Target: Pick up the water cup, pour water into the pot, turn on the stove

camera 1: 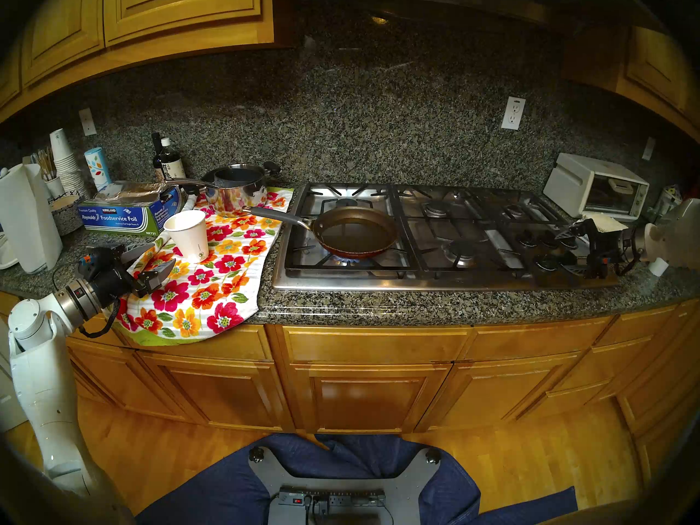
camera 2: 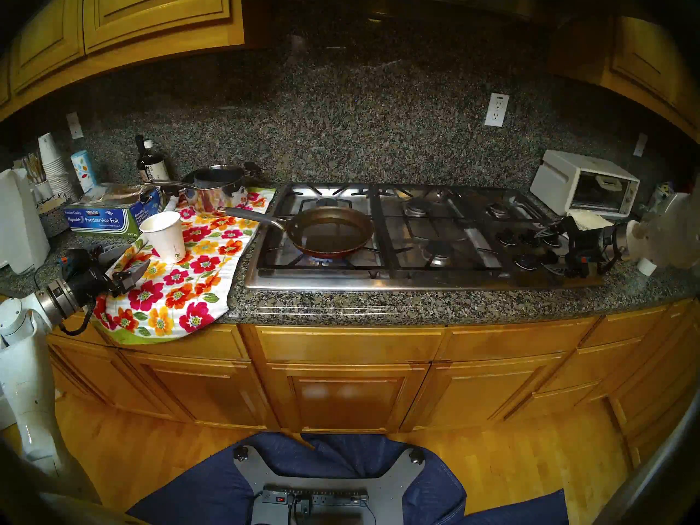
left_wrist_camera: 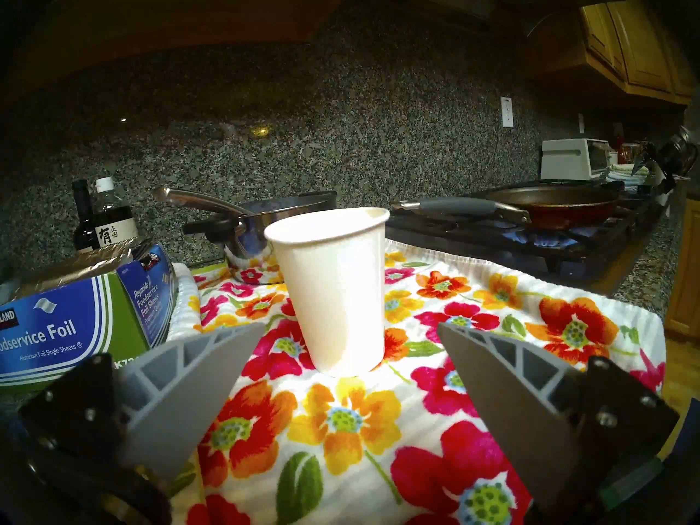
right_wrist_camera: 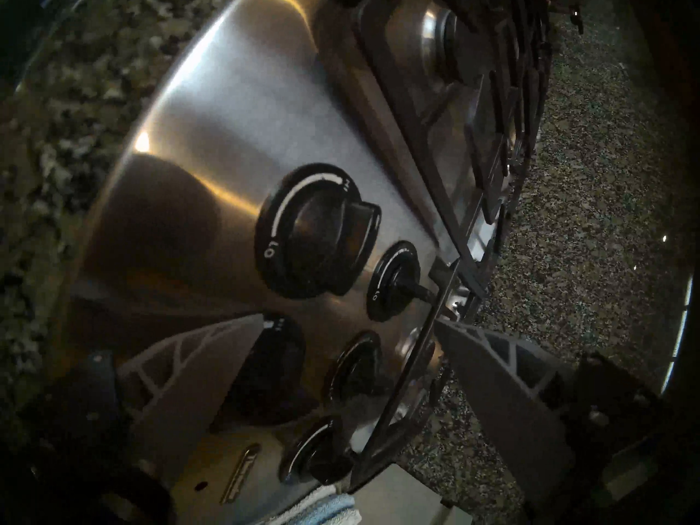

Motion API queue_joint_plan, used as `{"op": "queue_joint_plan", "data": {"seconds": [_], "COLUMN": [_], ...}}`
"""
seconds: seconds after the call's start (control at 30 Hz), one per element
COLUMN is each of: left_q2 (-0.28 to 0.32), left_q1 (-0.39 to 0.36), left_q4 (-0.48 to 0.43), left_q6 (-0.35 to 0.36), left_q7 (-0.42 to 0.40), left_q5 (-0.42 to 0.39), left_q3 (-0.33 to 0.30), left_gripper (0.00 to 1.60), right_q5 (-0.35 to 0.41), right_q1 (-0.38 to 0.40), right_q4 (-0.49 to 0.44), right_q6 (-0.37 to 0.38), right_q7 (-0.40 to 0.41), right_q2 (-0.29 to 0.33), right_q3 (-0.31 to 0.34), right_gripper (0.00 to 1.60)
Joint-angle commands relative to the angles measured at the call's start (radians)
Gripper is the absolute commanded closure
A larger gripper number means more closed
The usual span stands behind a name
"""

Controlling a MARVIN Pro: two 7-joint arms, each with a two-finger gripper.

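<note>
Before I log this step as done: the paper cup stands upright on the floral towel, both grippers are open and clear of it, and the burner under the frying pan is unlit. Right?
One thing is wrong: the burner is lit. The left wrist view shows blue flame beneath the frying pan. The rest holds: paper cup upright on the floral towel, left gripper and right gripper open.

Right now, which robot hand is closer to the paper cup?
Left. The left gripper, open, sits just beside the paper cup on the flowery towel. The right gripper, open, is far across the stove by the knobs.
</note>
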Motion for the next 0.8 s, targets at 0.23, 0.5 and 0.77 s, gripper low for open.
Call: {"op": "queue_joint_plan", "data": {"seconds": [0.23,0.5,0.77], "left_q2": [0.013,0.013,0.013], "left_q1": [-0.024,-0.024,-0.025], "left_q4": [-0.020,-0.019,-0.020], "left_q6": [-0.003,-0.004,-0.004], "left_q7": [0.001,0.001,0.001], "left_q5": [-0.010,-0.009,-0.009], "left_q3": [-0.007,-0.007,-0.007], "left_gripper": [0.00,0.00,0.00], "right_q5": [0.131,0.225,0.329], "right_q1": [0.167,0.214,0.288], "right_q4": [0.047,0.017,-0.054], "right_q6": [-0.067,-0.067,-0.067], "right_q7": [0.070,0.136,0.227], "right_q2": [-0.027,-0.045,-0.054], "right_q3": [-0.039,-0.049,-0.063], "right_gripper": [0.00,0.00,0.00]}}
